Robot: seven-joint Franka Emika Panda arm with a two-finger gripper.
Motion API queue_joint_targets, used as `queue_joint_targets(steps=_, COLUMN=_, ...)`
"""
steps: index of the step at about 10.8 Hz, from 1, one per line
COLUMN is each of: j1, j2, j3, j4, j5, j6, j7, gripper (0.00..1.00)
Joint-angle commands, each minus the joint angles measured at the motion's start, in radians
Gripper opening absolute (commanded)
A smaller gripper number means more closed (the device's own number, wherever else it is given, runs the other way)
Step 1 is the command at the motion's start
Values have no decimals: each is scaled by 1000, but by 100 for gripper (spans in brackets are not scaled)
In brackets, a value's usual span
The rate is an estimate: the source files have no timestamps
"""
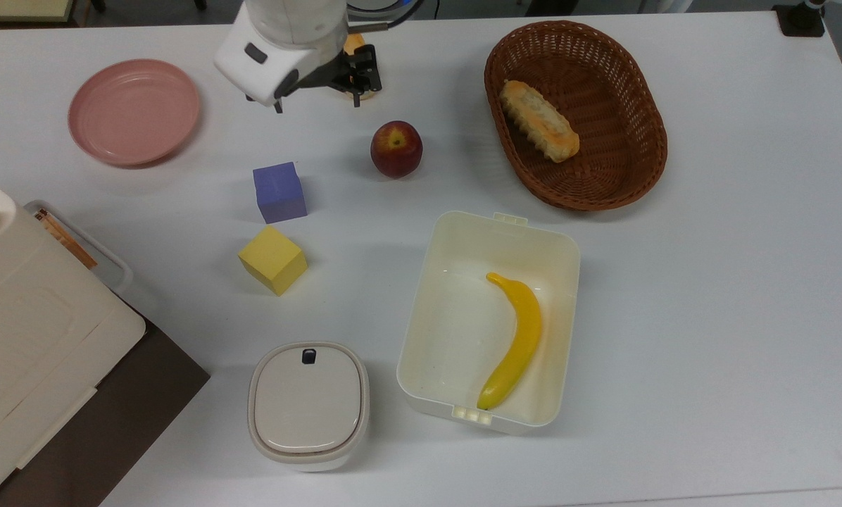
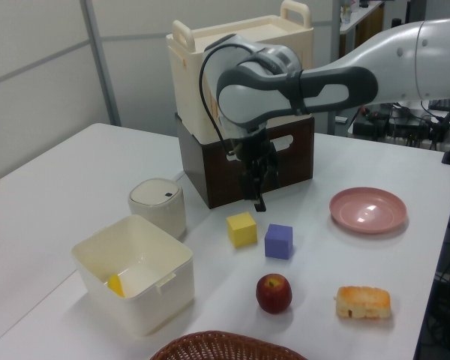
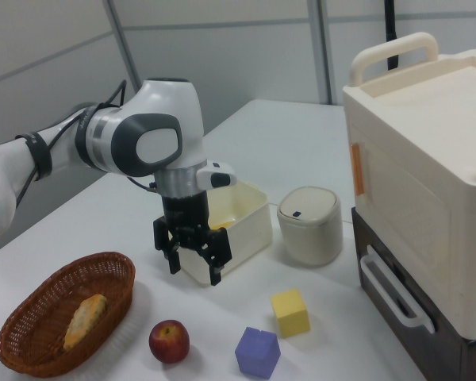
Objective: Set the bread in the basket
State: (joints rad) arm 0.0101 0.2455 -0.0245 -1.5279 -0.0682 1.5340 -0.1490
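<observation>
The bread [image 2: 363,302], a short bun with toasted orange-brown patches, lies on the white table near the left view's right edge. In the top view my wrist covers most of it. My gripper [image 1: 317,104] hangs above the table there, open and holding nothing; it is also seen in the gripper [image 3: 194,272] right view with fingers spread. The dark brown wicker basket [image 1: 648,165] stands at the top view's upper right. A longer pale roll [image 1: 539,120] lies inside it.
A red apple [image 1: 396,148], a purple cube [image 1: 279,191] and a yellow cube [image 1: 272,259] sit mid-table. A pink plate [image 1: 134,111] is at the top view's upper left. A cream box [image 1: 421,303] holds a banana [image 1: 516,338]. A lidded white pot [image 1: 308,405] and a large cream case [image 1: 34,331] stand nearby.
</observation>
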Motion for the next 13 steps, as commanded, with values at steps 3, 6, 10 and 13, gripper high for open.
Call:
queue_joint_targets(steps=3, j1=33, j2=20, j3=-8, j4=-23, j5=-21, j6=-75, j7=-38, gripper=100)
queue_joint_targets(steps=6, j1=34, j2=2, j3=-11, j4=-15, j5=-21, j6=-77, j7=-41, gripper=100)
queue_joint_targets(steps=10, j1=30, j2=-60, j3=-15, j4=-38, j5=-22, j6=-89, j7=-55, gripper=100)
queue_joint_targets(steps=13, j1=33, j2=-208, j3=-15, j4=-183, j5=-21, j6=-86, j7=-93, gripper=100)
